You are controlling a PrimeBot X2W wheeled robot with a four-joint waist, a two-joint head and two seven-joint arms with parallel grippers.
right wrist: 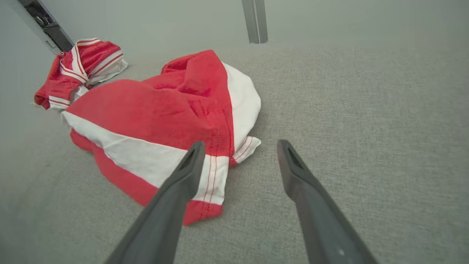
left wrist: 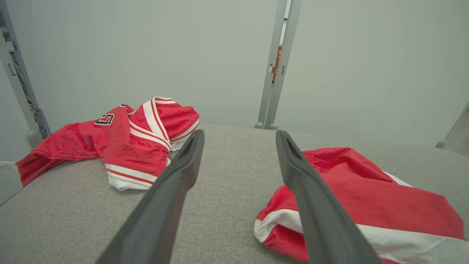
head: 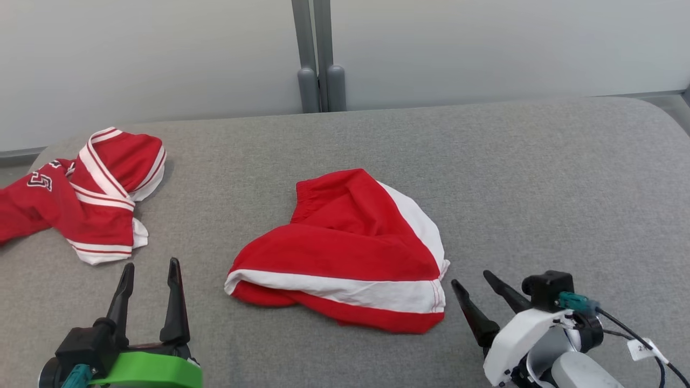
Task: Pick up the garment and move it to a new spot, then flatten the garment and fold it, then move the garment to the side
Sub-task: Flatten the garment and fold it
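Hovering over the grey bench [head: 539, 178] with fingers [head: 173, 302] spread wide and empty, the left gripper [head: 151, 263] and right gripper [head: 470, 277] have not yet picked up the shorts, crumpled near its middle, which the right arm should reach first.

A wide grey fabric-covered surface [head: 485, 188] with rounded far corners spreads across the foreground. Behind it stands a wall of pale, matte grey-white panels [head: 135, 54] under soft, even light. Two slim grey metal posts [head: 319, 54] rise side by side where the panels meet, their rounded feet just behind the surface's far edge. In the left wrist view, a grey metal frame [left wrist: 22, 91] stands at the far left.
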